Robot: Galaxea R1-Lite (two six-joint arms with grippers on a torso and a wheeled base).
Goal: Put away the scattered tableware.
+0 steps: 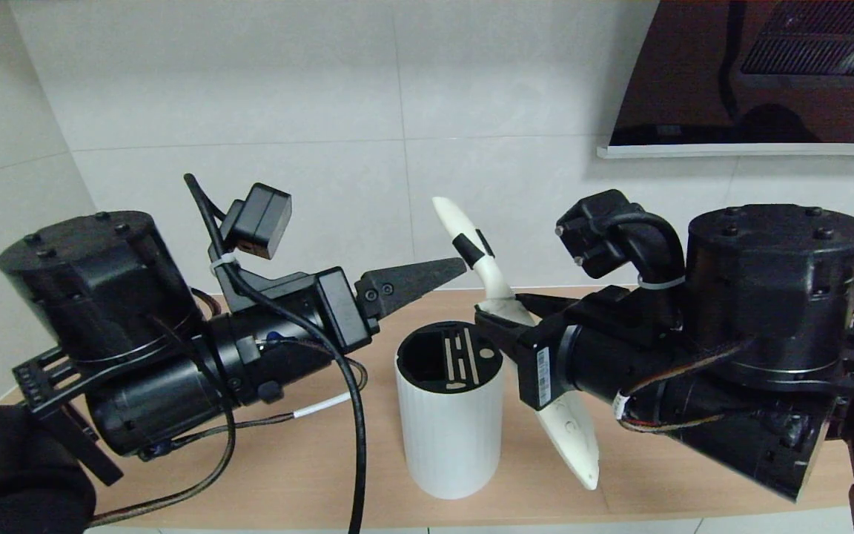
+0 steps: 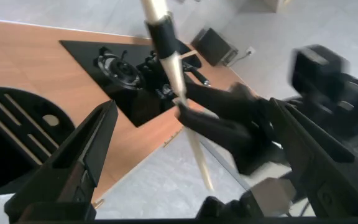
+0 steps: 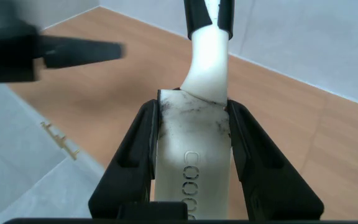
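Right gripper (image 1: 507,313) is being held clamped on the white knife (image 1: 571,437), tilted just beside the slotted holder (image 1: 451,423) on the bench (image 1: 286,475). Left gripper (image 1: 442,273) is being held apart near the knife's handle. Stowing judged pending.

No word or number is reading clearly from where I'm standing. A small white sticker (image 1: 543,367) is sitting on the side of the right gripper (image 1: 502,308). Its print is showing only as fine dark lines, too small to make out. The white utensil (image 3: 194,155) between the fingers (image 3: 138,155) is carrying a short row of raised round marks on its broad face, running out of sight, not legible as text.
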